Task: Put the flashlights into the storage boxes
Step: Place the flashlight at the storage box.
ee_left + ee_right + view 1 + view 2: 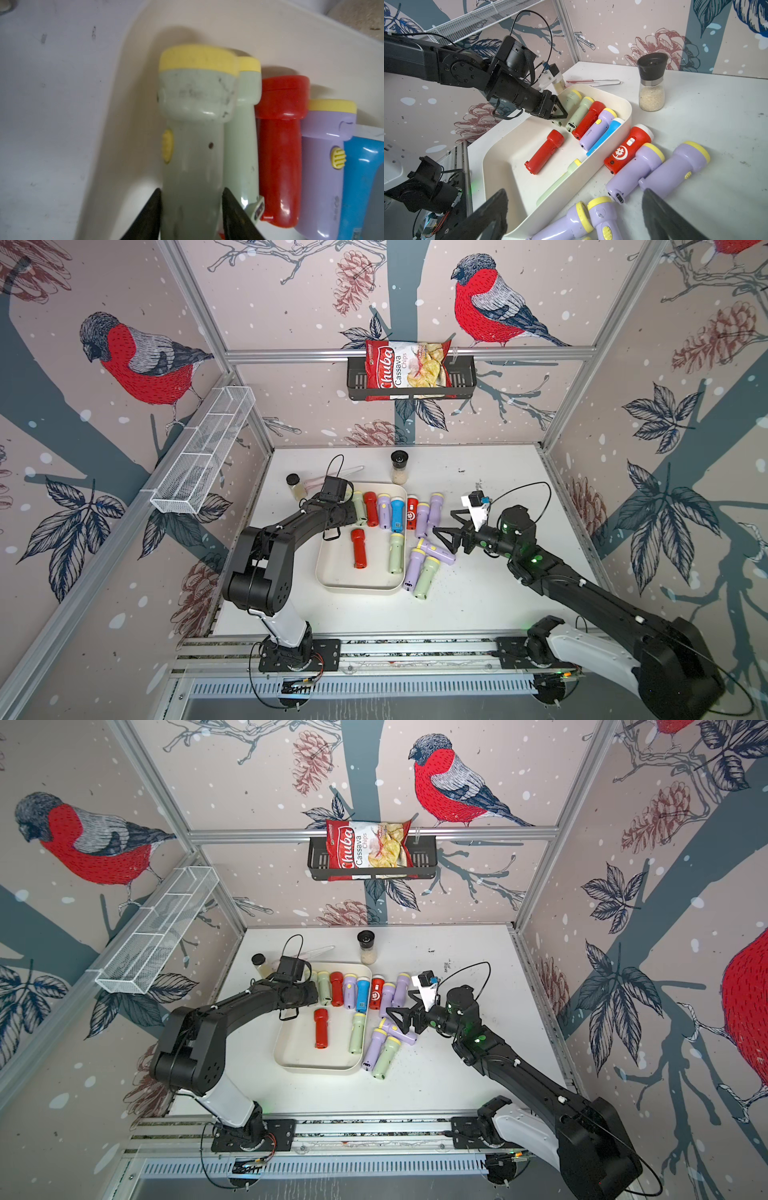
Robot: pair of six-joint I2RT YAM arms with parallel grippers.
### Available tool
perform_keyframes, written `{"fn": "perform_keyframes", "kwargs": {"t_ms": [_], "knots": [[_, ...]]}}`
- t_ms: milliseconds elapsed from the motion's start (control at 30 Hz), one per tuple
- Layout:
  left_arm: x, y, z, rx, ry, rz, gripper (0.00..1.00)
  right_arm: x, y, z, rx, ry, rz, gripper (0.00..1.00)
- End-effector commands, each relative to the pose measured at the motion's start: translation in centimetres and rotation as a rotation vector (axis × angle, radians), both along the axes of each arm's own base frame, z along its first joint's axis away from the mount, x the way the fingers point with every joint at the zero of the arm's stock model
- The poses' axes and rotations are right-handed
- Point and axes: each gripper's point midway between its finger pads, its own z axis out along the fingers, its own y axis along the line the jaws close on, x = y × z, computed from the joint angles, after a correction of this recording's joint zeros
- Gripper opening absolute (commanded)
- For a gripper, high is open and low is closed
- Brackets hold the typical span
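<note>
- The left fingers flank the handle of a pale green flashlight, one close against each side. I cannot tell whether they press it or merely stand beside it.
- That flashlight is inside the cream tray, in its far-left corner, with its yellow head pointing far.
- Just right of it in the tray lie a second green flashlight, a red flashlight, a lilac flashlight and a blue flashlight, packed side by side.
- Nearer in the tray, apart from that row, lie a lone red flashlight and a lone green flashlight.
- The right fingers are spread wide and grasp nothing. They hover just right of the tray, above the worktop.
- By the tray's right wall on the worktop lie a white-headed red flashlight and two lilac ones. Nearer lies a loose cluster of one lilac, one green and one more lilac across them.
- Beyond the tray stand a grinder jar and, further left, a small jar.
- On the far wall a black basket holds a chips bag.
</note>
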Motion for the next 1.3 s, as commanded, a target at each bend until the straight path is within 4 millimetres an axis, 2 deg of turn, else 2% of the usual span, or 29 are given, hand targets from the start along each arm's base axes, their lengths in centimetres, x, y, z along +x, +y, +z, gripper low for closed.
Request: {"fn": "perform_keyframes", "kwargs": {"t_ms": [0,67,100,133,233,333,467,567,733,933,1133,1267], "knots": [[0.7,0.1,0.6,0.009,-0.032,0.001,0.50,0.1,0.0,0.4,0.004,-0.018,-0.004,1.00],[0.8,0.1,0.8,0.010,-0.040,0.000,0.51,0.2,0.0,0.4,0.003,-0.018,-0.007,0.99],[1.6,0.0,1.9,0.005,-0.069,0.000,0.51,0.2,0.0,0.4,0.003,-0.018,-0.006,1.00],[1.7,-0.1,2.2,0.006,-0.075,-0.002,0.51,0.2,0.0,0.4,0.003,-0.018,-0.008,0.99],[1.7,0.0,3.0,0.006,-0.088,-0.003,0.46,0.2,0.0,0.5,0.003,-0.020,-0.007,1.00],[1.3,-0.2,4.0,-0.006,-0.101,-0.017,0.43,0.1,0.0,0.7,0.007,-0.023,-0.006,1.00],[0.4,-0.9,6.2,-0.048,-0.135,-0.056,0.43,0.0,0.0,0.8,0.011,-0.025,-0.008,1.00],[-0.5,-0.7,7.9,-0.050,-0.164,-0.056,0.43,0.1,0.1,0.8,0.009,-0.025,-0.009,1.00],[-3.2,0.1,6.8,-0.043,-0.130,-0.046,0.36,0.3,0.4,0.5,0.004,-0.016,-0.005,0.99],[-5.4,0.3,2.9,-0.034,-0.027,-0.048,0.32,0.3,0.9,0.1,-0.012,-0.005,0.005,1.00],[-4.8,0.1,1.5,-0.040,-0.015,-0.045,0.30,0.4,0.8,-0.1,-0.019,-0.001,-0.005,1.00],[-4.5,0.1,0.2,-0.030,0.011,-0.043,0.26,0.3,0.6,-0.3,-0.026,-0.001,-0.012,1.00]]}}
